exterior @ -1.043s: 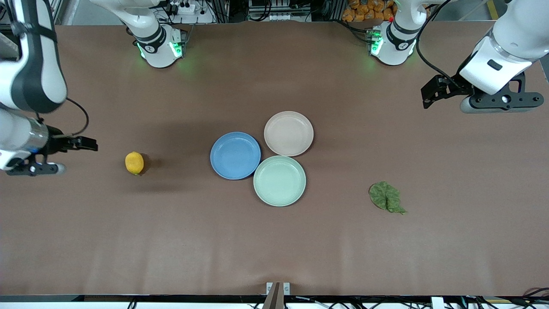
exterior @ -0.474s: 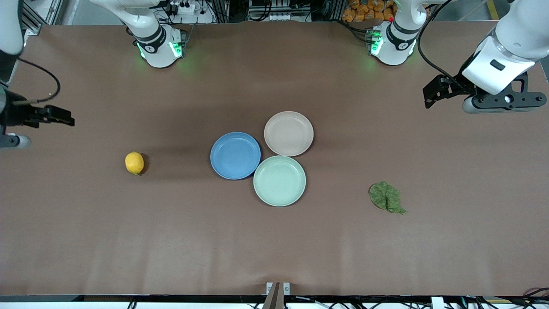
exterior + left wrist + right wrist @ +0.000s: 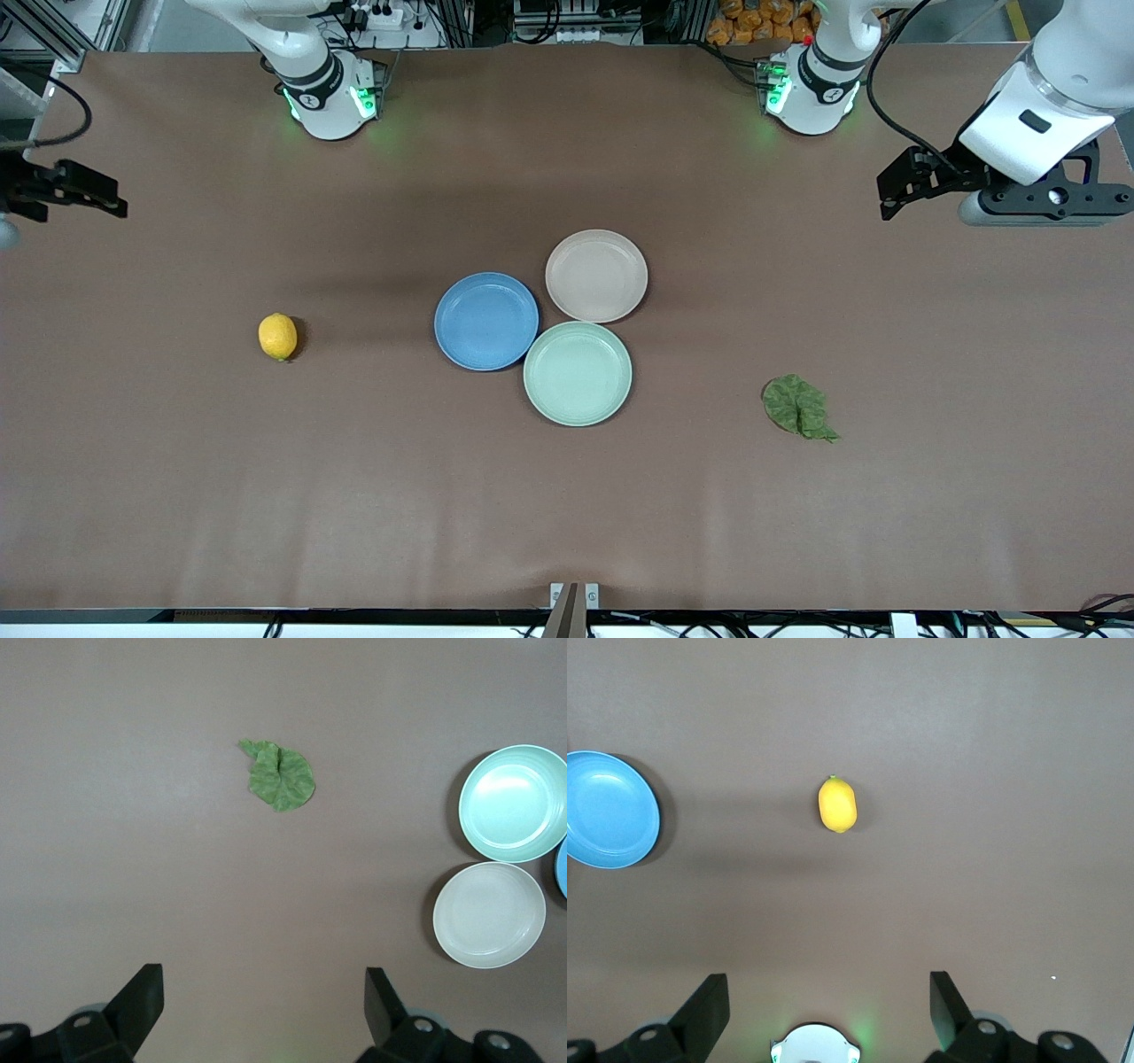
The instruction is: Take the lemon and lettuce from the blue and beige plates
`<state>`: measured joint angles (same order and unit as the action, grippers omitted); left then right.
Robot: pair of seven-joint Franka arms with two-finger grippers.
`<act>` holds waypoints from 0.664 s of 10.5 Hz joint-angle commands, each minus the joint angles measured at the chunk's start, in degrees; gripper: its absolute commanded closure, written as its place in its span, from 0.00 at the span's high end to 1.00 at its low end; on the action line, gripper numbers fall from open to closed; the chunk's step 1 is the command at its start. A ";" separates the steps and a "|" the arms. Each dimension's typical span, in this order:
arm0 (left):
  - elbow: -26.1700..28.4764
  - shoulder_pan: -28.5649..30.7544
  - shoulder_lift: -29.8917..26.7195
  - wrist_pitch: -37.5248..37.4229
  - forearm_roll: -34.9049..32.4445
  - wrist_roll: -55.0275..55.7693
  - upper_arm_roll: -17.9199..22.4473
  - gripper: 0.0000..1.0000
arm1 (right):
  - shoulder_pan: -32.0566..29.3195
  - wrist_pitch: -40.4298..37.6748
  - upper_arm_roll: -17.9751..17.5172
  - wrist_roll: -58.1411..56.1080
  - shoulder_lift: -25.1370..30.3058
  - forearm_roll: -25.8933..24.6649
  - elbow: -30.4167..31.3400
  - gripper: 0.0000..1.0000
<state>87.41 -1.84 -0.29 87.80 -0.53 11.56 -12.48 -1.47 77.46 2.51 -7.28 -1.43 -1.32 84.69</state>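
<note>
While your right tool (image 3: 89, 190) has pulled up and away, spread wide like the waiting left tool (image 3: 895, 190), lemon (image 3: 277, 337) and lettuce (image 3: 799, 407) lie on the bench (image 3: 567, 514), off the blue plate (image 3: 486, 321) and beige plate (image 3: 596, 276): nothing left to pick

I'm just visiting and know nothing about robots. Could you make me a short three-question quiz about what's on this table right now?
1. True or false: the lemon lies on the blue plate.
2. Which thing lies nearest the front camera? A) beige plate B) lettuce C) lemon
3. Fill in: the plate touching both the blue and beige plates is the ____ plate.

Key
1. False: it lies on the bare table, toward the right arm's end.
2. B.
3. Mint-green. All three plates are empty; the left hand and right hand both hang open above the table, holding nothing.
</note>
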 commanded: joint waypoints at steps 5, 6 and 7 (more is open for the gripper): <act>-1.45 0.17 0.47 -1.32 -0.88 -1.28 -0.53 1.00 | 0.15 -1.61 0.12 0.78 -0.85 1.06 -3.22 1.00; -1.45 0.25 0.47 -1.32 -0.88 -1.37 -0.53 1.00 | 0.32 -1.44 0.12 0.78 -1.29 1.06 -3.22 1.00; -1.45 0.17 0.47 -1.32 -0.88 -1.37 -0.53 1.00 | 0.41 -1.35 0.12 0.78 -1.64 1.06 -3.22 1.00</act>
<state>87.36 -1.84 -0.29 87.80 -0.53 11.36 -12.60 -1.44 76.60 2.49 -7.28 -1.94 -1.04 82.83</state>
